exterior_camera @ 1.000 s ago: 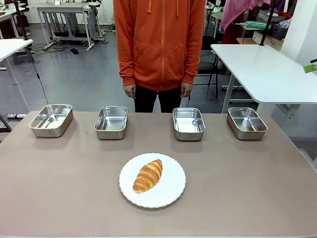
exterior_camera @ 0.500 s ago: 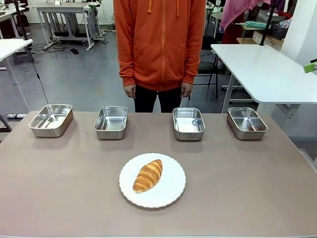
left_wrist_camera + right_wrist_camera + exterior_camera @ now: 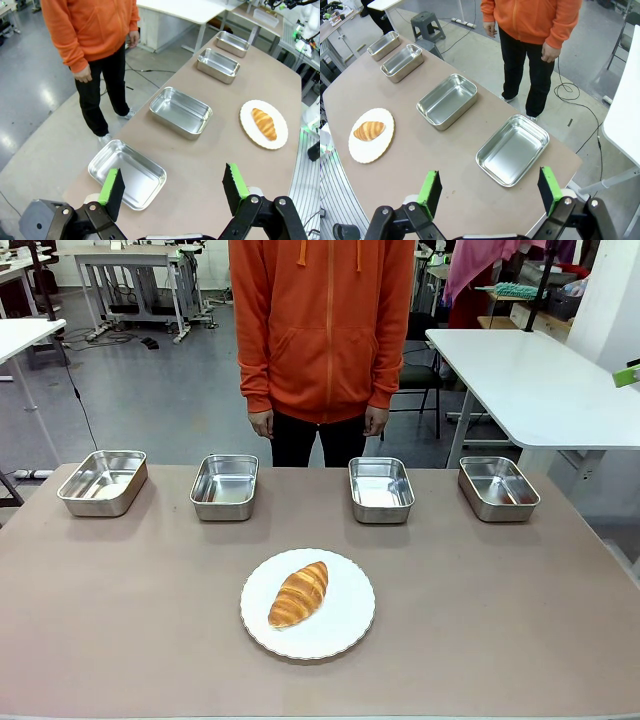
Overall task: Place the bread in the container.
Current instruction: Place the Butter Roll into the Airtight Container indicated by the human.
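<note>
The bread (image 3: 299,594), a golden-brown croissant, lies on a round white plate (image 3: 345,628) at the middle front of the table. Several look-alike steel containers stand in a row along the far edge: far left (image 3: 103,481), centre left (image 3: 224,486), centre right (image 3: 381,489), far right (image 3: 498,488). All look empty, and nothing marks one out. My left gripper (image 3: 173,192) hangs open high over the table's left end, above a pan (image 3: 127,172), with the bread (image 3: 263,123) far off. My right gripper (image 3: 489,192) is open above the right end, near a pan (image 3: 512,149); the bread (image 3: 369,130) lies far away.
A person in an orange hoodie (image 3: 322,325) stands at the far side behind the two middle pans, hands (image 3: 262,423) down at the sides. A white table (image 3: 530,380) stands beyond the right corner. The brown tabletop (image 3: 500,610) is bare around the plate.
</note>
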Available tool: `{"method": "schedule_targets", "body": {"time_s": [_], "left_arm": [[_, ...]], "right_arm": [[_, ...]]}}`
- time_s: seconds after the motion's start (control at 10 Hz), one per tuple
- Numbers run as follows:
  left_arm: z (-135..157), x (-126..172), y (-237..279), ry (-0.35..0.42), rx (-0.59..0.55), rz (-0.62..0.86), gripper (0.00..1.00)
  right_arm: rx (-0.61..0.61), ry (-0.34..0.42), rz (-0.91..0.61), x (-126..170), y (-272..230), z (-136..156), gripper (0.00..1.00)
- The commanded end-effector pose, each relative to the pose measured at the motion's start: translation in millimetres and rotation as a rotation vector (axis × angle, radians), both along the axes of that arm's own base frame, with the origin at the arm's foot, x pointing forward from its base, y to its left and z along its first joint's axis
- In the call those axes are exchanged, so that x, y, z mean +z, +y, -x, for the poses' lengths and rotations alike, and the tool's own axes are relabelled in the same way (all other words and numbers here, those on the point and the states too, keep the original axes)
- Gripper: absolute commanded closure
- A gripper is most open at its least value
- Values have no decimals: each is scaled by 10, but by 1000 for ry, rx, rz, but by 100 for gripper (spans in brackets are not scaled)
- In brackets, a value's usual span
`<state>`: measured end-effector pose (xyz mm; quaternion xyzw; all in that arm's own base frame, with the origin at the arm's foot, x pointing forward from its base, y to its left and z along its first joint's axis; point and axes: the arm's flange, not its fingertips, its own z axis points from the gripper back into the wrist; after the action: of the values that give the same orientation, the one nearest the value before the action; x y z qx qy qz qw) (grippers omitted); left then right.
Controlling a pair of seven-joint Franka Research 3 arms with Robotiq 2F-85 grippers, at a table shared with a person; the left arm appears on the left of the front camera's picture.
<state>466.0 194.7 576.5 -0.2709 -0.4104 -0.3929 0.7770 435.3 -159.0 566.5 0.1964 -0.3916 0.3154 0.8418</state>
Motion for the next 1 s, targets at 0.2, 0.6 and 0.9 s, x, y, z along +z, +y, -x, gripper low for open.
{"method": "schedule_targets", "body": {"time_s": [0.2, 0.6, 0.9], "left_arm": [[1, 7, -9, -9, -9, -2, 0], [1, 7, -9, -9, -9, -2, 0], [1, 7, -9, -9, -9, -2, 0]], "right_arm": [[9, -17, -15, 20, 4, -2, 0], [9, -17, -15, 20, 4, -2, 0], [9, -17, -15, 20, 4, -2, 0]]}}
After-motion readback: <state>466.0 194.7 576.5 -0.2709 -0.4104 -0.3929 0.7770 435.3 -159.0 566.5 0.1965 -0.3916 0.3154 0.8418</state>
